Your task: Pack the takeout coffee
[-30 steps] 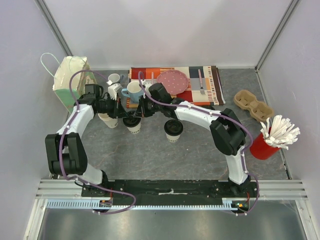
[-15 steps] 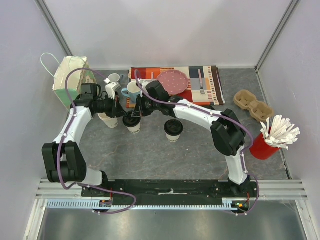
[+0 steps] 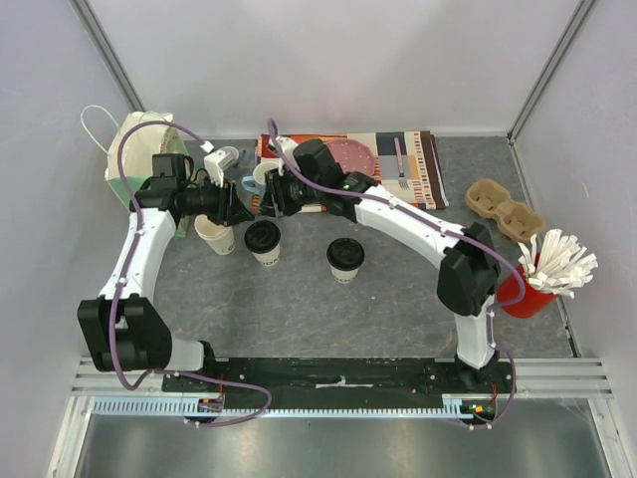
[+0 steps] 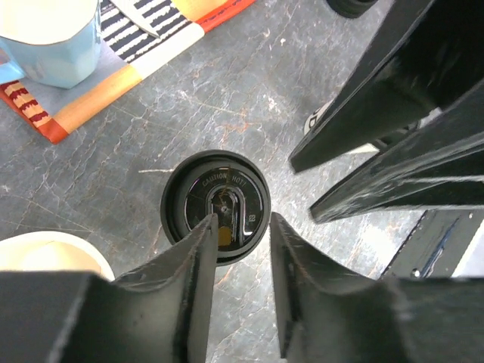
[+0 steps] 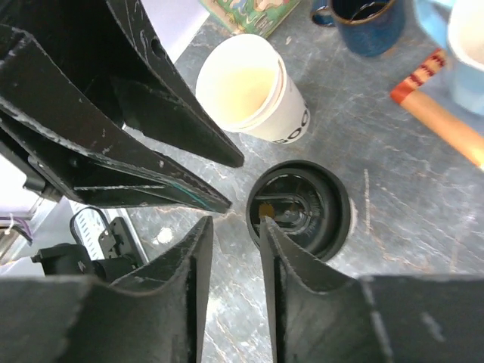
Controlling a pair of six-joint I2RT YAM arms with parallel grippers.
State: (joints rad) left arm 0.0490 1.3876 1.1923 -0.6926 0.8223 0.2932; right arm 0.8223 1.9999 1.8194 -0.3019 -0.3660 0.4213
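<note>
— Where are your hands right now?

— Both are over the same lidded cup [image 3: 263,239]. My left gripper [image 4: 240,223] looks down at a slant on its black lid [image 4: 219,185]. The fingers [image 4: 189,295] stand a little apart with nothing between them, and the lid shows through the gap. My right gripper [image 5: 235,225] hangs there too, jaws likewise parted and empty, with the lid at three o'clock of its tips in its own view.

— Are you touching the cup?

— No (both grippers are well above it). My two grippers point at each other, just beside one another.

— And the rest of the coffee?

— Seen from overhead, a second lidded cup [image 3: 344,256] stands at three o'clock of the first, apart from it. An open cup [image 3: 214,234] stands at nine o'clock, just beside it. All three are upright on the grey table [image 3: 299,309].

— What else is around?

— A light blue mug [image 4: 53,45] sits on the striped placemat [image 3: 413,169] at twelve o'clock. A handled bag [image 3: 134,159] is at ten, and a cardboard cup carrier [image 3: 506,209] lies well off toward three.
</note>
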